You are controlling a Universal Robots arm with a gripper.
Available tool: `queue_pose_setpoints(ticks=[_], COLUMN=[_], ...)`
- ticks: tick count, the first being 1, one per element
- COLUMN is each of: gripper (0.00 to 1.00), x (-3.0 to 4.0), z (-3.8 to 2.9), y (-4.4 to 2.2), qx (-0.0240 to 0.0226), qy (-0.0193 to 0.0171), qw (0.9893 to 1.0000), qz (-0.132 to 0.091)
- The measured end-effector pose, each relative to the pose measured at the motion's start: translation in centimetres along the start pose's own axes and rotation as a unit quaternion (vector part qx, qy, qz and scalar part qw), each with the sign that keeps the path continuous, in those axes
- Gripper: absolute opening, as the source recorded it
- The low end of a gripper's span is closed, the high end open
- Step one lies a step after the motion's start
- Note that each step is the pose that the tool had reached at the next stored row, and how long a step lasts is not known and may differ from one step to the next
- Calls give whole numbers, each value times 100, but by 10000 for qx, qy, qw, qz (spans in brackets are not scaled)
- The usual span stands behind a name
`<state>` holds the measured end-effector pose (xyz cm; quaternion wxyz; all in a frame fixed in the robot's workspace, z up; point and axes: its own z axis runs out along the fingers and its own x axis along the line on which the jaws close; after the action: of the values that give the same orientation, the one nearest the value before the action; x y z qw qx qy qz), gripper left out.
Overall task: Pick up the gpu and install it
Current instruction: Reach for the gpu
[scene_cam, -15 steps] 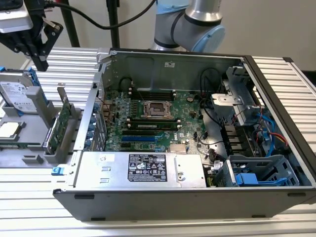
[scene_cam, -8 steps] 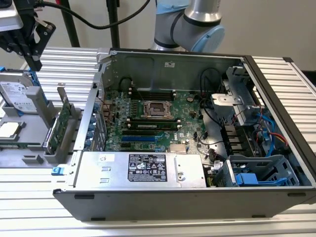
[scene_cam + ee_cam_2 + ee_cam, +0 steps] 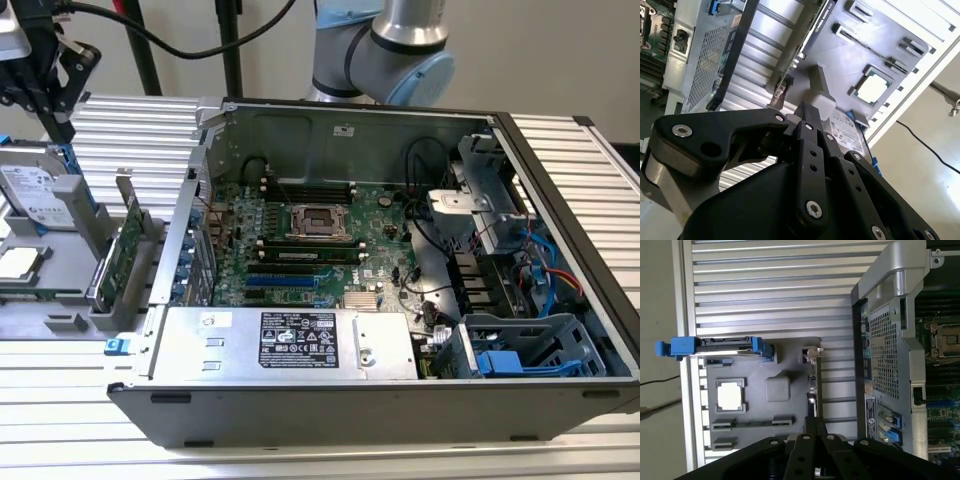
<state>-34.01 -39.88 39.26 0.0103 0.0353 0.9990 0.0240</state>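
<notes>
— How many parts do you count?
— I count one gpu (image 3: 122, 255), one hard drive (image 3: 38, 195), one processor chip (image 3: 18, 262) and one memory stick, on one grey tray (image 3: 55, 322).
— And the rest?
— One open computer case (image 3: 560, 190), one power supply (image 3: 230, 345), my one gripper (image 3: 815, 426).

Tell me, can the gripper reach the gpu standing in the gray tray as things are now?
Probably yes. The gpu stands on edge in the gray tray, outside the computer case, with nothing but the gripper over its top edge. The gripper hangs above the gpu, jaws shut.
</notes>
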Motion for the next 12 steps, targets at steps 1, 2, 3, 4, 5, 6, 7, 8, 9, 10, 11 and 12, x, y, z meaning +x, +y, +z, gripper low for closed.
queue_pose_setpoints(ticks=[1, 2, 3, 4, 5, 6, 7, 8, 9, 10, 11, 12], gripper=[0, 0, 0, 0, 0, 0, 0, 0, 0, 0, 0, 0], x=[6, 13, 22, 28, 30, 32, 32, 33, 33, 33, 31, 29], z=[0, 0, 0, 0, -1, -1, 0, -1, -1, -1, -2, -2], y=[0, -1, -2, -2, -2, -3, -2, -6, -12, -18, -27, -38], qx=[0, -1, 0, 0, 0, 0, -1, 0, 0, 0, 0, 0], qy=[0, 0, 0, 0, 0, 0, 0, 0, 0, 0, 0, 1], qw=[10000, 10000, 10000, 10000, 10000, 10000, 10000, 10000, 10000, 10000, 10000, 10000], qz=[0, 0, 0, 0, -1, -1, -1, 0, 0, 0, 0, 0])
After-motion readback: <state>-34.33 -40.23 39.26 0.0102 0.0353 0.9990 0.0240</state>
